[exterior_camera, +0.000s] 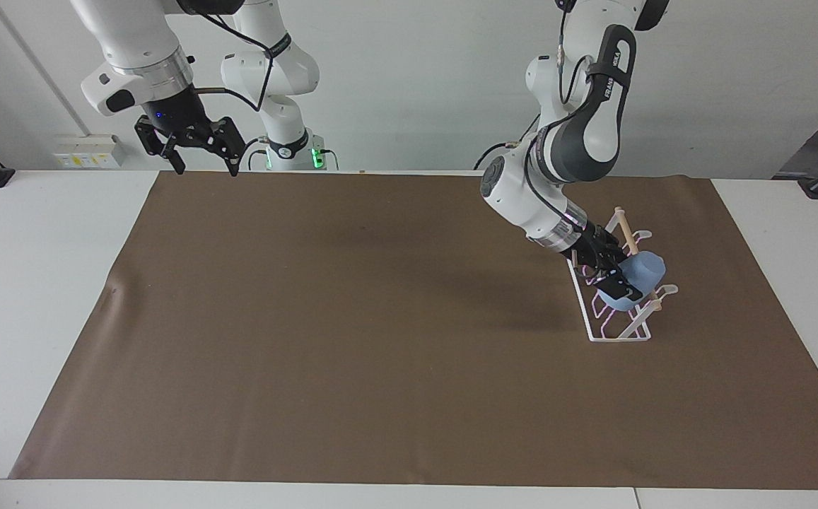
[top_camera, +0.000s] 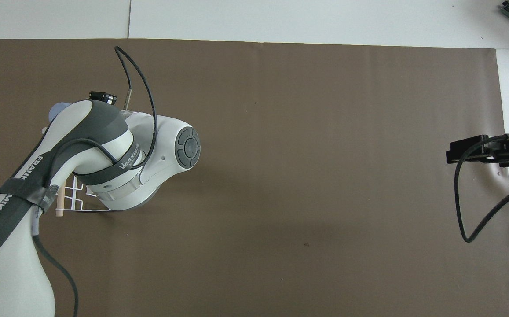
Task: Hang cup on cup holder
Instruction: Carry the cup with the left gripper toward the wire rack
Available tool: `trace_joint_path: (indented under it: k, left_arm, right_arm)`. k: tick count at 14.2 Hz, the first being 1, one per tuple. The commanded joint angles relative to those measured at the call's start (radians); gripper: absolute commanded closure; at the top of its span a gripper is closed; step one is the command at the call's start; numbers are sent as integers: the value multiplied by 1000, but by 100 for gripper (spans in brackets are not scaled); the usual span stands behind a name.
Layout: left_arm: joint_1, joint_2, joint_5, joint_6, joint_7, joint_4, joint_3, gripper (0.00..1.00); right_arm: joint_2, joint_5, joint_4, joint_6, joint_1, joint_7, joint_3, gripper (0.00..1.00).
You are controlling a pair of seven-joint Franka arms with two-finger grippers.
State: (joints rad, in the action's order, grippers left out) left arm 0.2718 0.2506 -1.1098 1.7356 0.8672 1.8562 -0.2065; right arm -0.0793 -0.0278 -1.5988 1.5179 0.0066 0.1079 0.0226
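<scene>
The light-blue cup [exterior_camera: 636,280] is held tilted on its side over the white wire cup holder [exterior_camera: 601,335], in front of the holder's wooden rod [exterior_camera: 622,225]. My left gripper [exterior_camera: 621,285] is shut on the cup's rim end, low over the holder. In the overhead view the left arm hides most of the holder [top_camera: 76,203]; only a sliver of the cup [top_camera: 57,108] shows. My right gripper [exterior_camera: 199,168] hangs open with nothing in it, over the mat's edge at the right arm's end; it also shows in the overhead view [top_camera: 450,155].
A brown mat [exterior_camera: 352,339] covers most of the white table [exterior_camera: 34,297]. A black cable [top_camera: 470,211] loops down from the right gripper. Wall sockets [exterior_camera: 87,150] sit by the table edge at the right arm's end.
</scene>
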Motion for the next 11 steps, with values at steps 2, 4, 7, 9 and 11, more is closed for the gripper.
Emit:
trace_joint_path:
  k: [2,4,7,9,11]
  left_arm:
    - [-13,-5,-12,16,22,9,2,100]
    - [-13,-5,-12,19,22,11,1,100]
    - [-11,-5,-12,24,21,11,1,59]
    - [-11,-5,-10,27,21,11,1,0]
    - [-11,-5,-7,27,21,11,1,0]
  right_arm:
    - [-10,19,-4,-7,9,-11,2,0]
    - [-7,25,-3,-10,90,-13,-82,0]
    - [3,32,-1,-9,81,-25,-96,0]
    - [6,29,-1,-1,47,-25,-67,0]
    - [-3,22,-7,-5,49,-24,-67,0]
